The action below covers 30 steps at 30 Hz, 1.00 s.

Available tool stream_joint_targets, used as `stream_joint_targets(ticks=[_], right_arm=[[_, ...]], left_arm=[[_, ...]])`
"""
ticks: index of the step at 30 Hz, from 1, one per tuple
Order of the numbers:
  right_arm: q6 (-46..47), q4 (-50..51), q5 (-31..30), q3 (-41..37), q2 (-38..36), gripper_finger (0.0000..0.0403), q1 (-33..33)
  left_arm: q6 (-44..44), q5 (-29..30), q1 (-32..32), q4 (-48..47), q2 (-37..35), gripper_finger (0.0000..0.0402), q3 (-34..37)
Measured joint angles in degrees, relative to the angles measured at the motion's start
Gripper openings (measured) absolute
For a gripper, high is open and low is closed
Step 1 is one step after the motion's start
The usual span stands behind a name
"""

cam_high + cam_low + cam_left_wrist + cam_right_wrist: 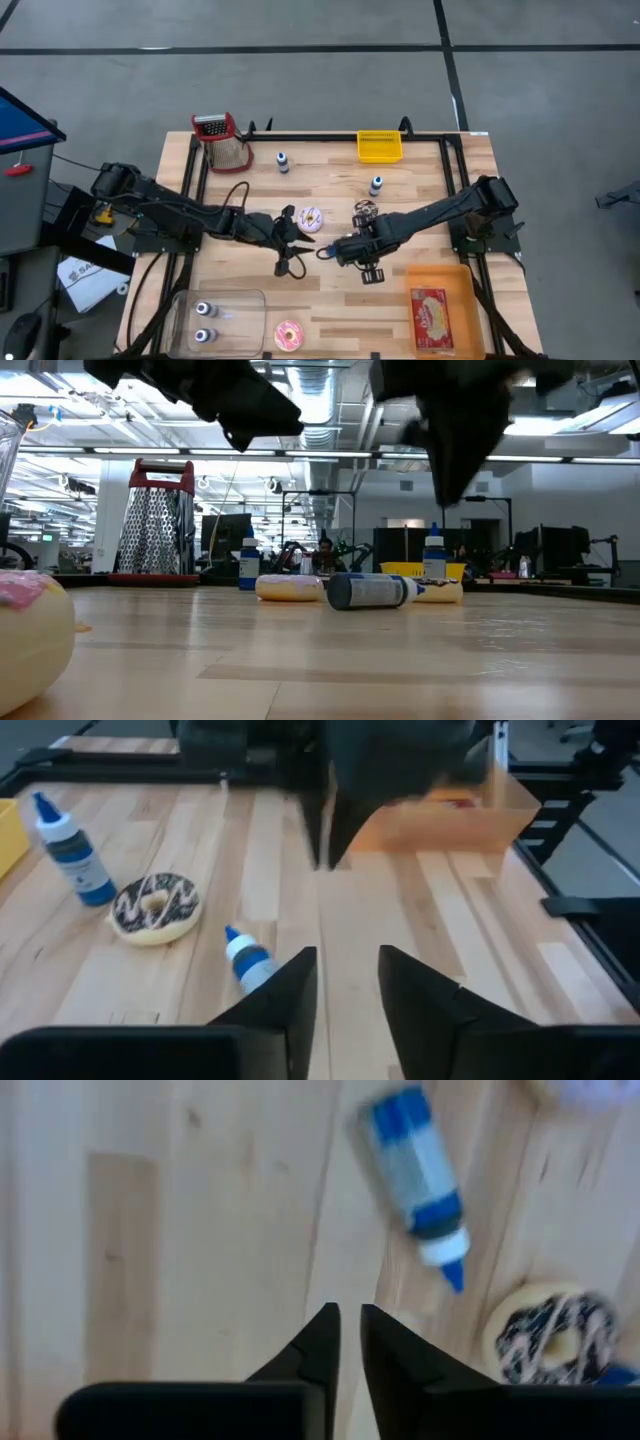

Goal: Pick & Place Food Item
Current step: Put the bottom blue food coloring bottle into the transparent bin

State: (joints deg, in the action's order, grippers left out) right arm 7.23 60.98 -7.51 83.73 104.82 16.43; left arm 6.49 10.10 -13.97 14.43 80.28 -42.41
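High view, left claw: the left claw [289, 260] hangs over the desk [420, 200] just left of the lying bottle [325, 254].
High view, right claw: the right claw [342, 250] is just right of that bottle.
High view, food: the lilac donut [310, 219] lies near the bottle on its far side. The dark donut [365, 210] is just right of it.
Low view, bottle: the bottle [370, 591] lies on its side. Both arms hang above it, off the desk.
Left wrist, claw state: its fingers [285, 995] stand parted with nothing between them. The bottle [247, 958] is beside them, not within reach.
Left wrist, donut: the dark donut [155, 907] lies flat, beyond the bottle.
Right wrist, claw state: a slit apart, empty, short of the bottle [415, 1180].
Handling, judged: the donut [550, 1338] looks light and soft, with slick icing. Pinch it across the ring gently. The round bottle will likely roll.
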Motion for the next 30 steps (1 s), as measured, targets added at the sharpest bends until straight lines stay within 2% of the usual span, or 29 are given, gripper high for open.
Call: stream_joint_targets(ticks=[5, 9, 12, 17, 21, 25, 30], right_arm=[[4.07, -5.14, -0.13, -6.98, -2.67, 0.0075, -2.01], [6.54, -10.29, -2.90, -11.48, -7.17, 0.0085, -2.31], [8.71, -13.48, -4.20, -14.77, -11.49, 0.0087, -2.11], [14.94, -15.61, -4.19, -19.90, -19.10, 0.0098, 0.02], [20.08, -17.11, -4.39, -22.78, -24.34, 0.0127, 3.46], [24.15, -17.88, -4.69, -23.24, -27.85, 0.0166, 6.17], [27.79, -17.05, -8.76, -23.17, -31.09, 0.0208, 9.84]], left_arm=[[1.91, 0.61, 2.72, 6.79, 5.18, 0.0133, -0.28], [4.88, -1.60, 5.86, 5.89, 11.89, 0.0123, -4.85], [3.95, -4.81, 6.98, 0.13, 17.81, 0.0104, -11.24], [-0.42, -5.56, 8.40, -18.82, 24.30, 0.0096, -23.73], [-3.96, -5.66, 9.85, -27.30, 25.88, 0.0122, -30.10], [-4.53, -10.76, 12.15, -27.45, 26.61, 0.0162, -33.98], [-1.94, -14.60, 14.66, -26.75, 29.41, 0.0203, -35.83]])
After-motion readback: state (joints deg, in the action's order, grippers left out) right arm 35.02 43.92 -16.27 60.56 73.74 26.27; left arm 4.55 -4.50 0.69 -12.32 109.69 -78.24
